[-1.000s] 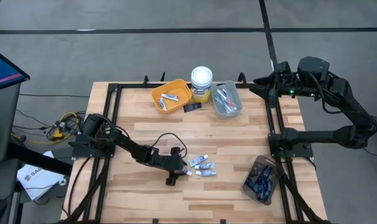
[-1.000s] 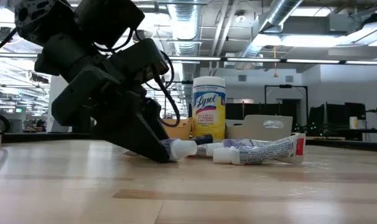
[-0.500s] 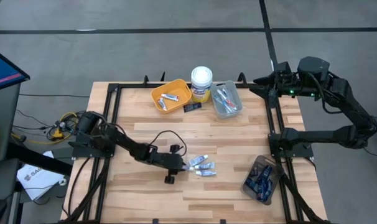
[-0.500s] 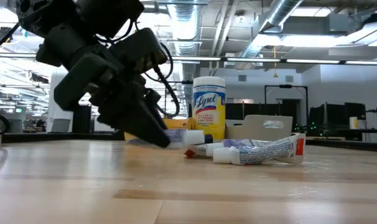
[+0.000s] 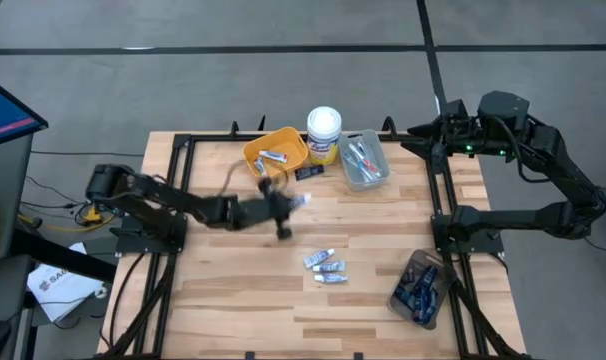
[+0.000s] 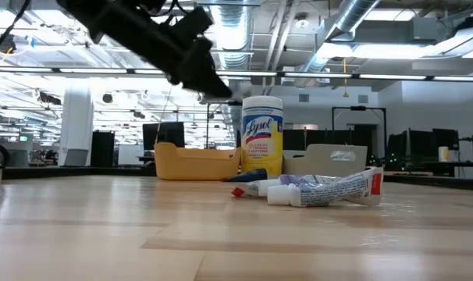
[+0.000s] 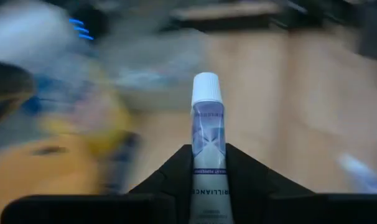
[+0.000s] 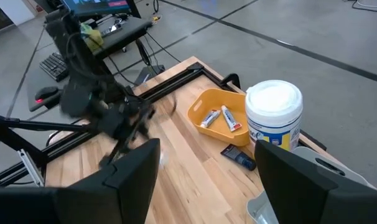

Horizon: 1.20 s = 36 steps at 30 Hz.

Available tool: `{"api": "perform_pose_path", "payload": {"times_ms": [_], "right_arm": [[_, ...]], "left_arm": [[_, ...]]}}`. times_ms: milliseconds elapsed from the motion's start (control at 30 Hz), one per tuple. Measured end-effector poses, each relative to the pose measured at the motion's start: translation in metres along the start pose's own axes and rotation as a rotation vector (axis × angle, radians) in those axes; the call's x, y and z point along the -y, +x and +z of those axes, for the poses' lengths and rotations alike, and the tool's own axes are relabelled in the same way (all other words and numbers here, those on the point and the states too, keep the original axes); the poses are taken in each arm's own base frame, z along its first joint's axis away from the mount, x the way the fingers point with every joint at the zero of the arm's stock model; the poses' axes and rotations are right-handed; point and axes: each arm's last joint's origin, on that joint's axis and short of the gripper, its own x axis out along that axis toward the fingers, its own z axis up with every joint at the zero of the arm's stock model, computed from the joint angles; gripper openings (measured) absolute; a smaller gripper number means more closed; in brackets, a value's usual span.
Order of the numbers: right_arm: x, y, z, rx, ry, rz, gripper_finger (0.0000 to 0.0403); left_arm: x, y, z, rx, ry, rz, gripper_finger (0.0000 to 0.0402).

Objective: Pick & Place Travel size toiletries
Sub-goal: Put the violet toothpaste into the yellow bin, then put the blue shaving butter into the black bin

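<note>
Above the tabletop (image 5: 233,300) near the yellow bin (image 5: 274,153), left gripper (image 5: 295,203) clenching a white-and-blue tube (image 7: 206,134), seemingly airborne, right gripper (image 8: 204,180) idling open at the rear edge.

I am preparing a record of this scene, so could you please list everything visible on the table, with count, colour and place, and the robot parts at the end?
held tube: one, white and blue, clamped in the left gripper above the table
loose tubes: about three, white and blue, on the wood at table centre
yellow bin: one, far side of the table, two small tubes inside
canister: one, yellow with white lid, between the two far bins
clear bin: one, beside the canister, several toothbrushes inside
dark packet: one, navy, flat on the wood by the canister
dark tray: one, near right edge, blue items inside
left gripper: shut on the held tube, near the yellow bin
right gripper: open, raised at the far right corner
</note>
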Motion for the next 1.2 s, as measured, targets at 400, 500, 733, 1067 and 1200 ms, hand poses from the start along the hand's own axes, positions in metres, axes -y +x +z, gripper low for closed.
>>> {"api": "perform_pose_path", "payload": {"times_ms": [400,500,733,1067,1200], "right_arm": [[-0.005,0.0,-0.002,-0.013,-0.017,0.041,0.0254],[-0.007,0.0,-0.002,-0.017,-0.022,0.052,0.0254],[-0.009,0.0,-0.003,-0.023,-0.014,0.069,0.0254],[-0.009,0.038,-0.013,-0.139,-0.001,0.053,0.0254],[-0.017,0.094,-0.034,-0.257,-0.036,0.079,0.0254]], "left_arm": [[-0.136,0.011,0.003,-0.065,-0.148,0.291,0.0074],[-0.152,0.017,-0.005,-0.094,-0.17,0.288,0.0077],[-0.165,0.022,-0.024,-0.214,-0.189,0.191,0.0131],[-0.165,0.007,-0.009,-0.13,-0.366,0.208,0.0246],[-0.171,-0.022,0.014,0.016,-0.471,0.195,0.0245]]}}
